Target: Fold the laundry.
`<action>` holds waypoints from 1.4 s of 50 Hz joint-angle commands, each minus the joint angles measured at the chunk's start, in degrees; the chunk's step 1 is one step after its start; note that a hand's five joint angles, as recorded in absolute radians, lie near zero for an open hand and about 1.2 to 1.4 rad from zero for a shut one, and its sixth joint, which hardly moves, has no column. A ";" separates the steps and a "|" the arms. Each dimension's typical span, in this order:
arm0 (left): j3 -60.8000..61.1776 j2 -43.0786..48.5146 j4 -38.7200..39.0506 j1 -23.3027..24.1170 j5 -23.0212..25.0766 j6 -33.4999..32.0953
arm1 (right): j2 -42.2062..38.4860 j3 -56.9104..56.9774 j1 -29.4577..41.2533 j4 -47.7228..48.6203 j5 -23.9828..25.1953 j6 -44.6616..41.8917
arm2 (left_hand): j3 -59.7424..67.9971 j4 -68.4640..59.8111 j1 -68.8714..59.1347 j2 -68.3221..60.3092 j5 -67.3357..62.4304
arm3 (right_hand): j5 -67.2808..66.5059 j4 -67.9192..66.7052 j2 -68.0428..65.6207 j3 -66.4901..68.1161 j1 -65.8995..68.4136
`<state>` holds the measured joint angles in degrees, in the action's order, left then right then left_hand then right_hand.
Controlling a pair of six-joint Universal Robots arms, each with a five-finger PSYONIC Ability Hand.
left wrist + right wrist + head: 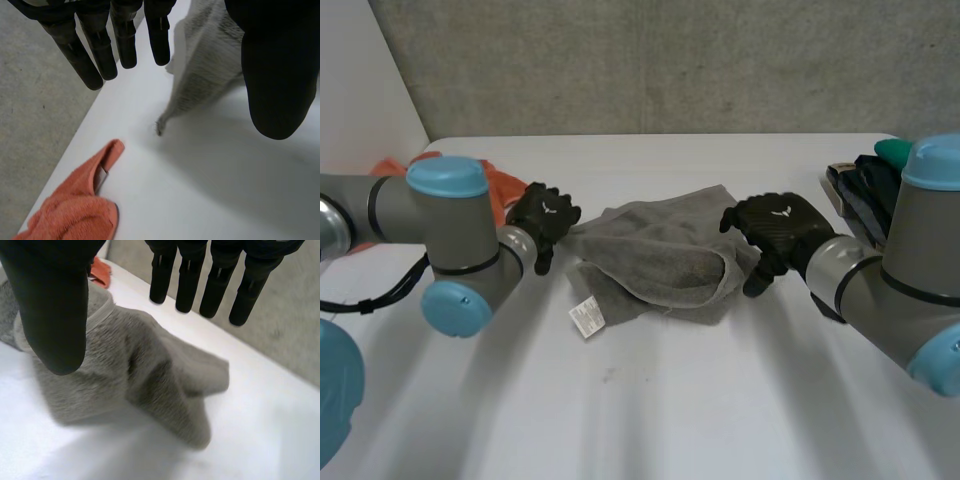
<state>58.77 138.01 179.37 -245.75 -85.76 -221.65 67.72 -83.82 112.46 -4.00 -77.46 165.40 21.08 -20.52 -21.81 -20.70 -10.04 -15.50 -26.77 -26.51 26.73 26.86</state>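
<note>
1. A crumpled grey terry towel [665, 255] lies in a loose heap at the middle of the white table [720, 400], between the two hands; a small white label [587, 318] sticks out from its near left corner and lies flat on the table
2. The left hand [542, 220] is at the towel's left edge. In the left wrist view [272, 75] its fingers [102, 50] are straight and well apart from the thumb. A pointed corner of the grey terry towel [210, 65] runs through the gap between them, close by the thumb. Nothing is pinched
3. The right hand [778, 228] is at the towel's right edge. In the right wrist view [50, 300] its fingers [190, 275] are straight and set wide from the thumb. The folded bulk of the grey terry towel [140, 375] lies under the palm and is not gripped
4. The towel's right side is doubled over on itself, forming a raised fold just beside the right hand
5. A rumpled orange cloth [500, 185] lies on the table behind the left arm, near the far left edge and apart from the towel; it also shows beyond the left hand's fingertips [75, 210]
6. A stack of dark folded garments [865, 190] with a teal item [892, 150] on it sits at the table's right edge, behind the right arm
</note>
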 commanded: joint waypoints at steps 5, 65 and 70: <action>-13.84 7.27 -8.76 -0.17 10.50 4.29 | 0.84 -6.26 3.37 2.23 -8.05 25.05 | 3.43 -3.99 -2.70 -3.81 -4.47 | 7.60 8.86 8.61 -8.83 -8.96; 17.50 -28.05 -6.14 2.56 -0.46 5.18 | -9.36 9.57 -1.10 3.46 7.50 -0.95 | 58.92 -59.48 -58.19 -59.30 -59.96 | -32.59 -31.33 -31.58 31.36 31.23; 20.59 -32.00 -6.05 3.43 -1.43 3.95 | -8.13 8.94 -2.16 4.53 7.06 -2.18 | 58.92 -59.48 -58.19 -59.30 -59.96 | 5.72 6.98 6.73 -6.95 -7.08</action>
<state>76.09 109.81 172.78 -243.17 -86.56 -216.46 58.32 -73.41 111.37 -1.36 -70.03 164.46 68.00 -68.40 -67.05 -68.45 -56.81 -21.21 -32.24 -30.68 31.39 30.61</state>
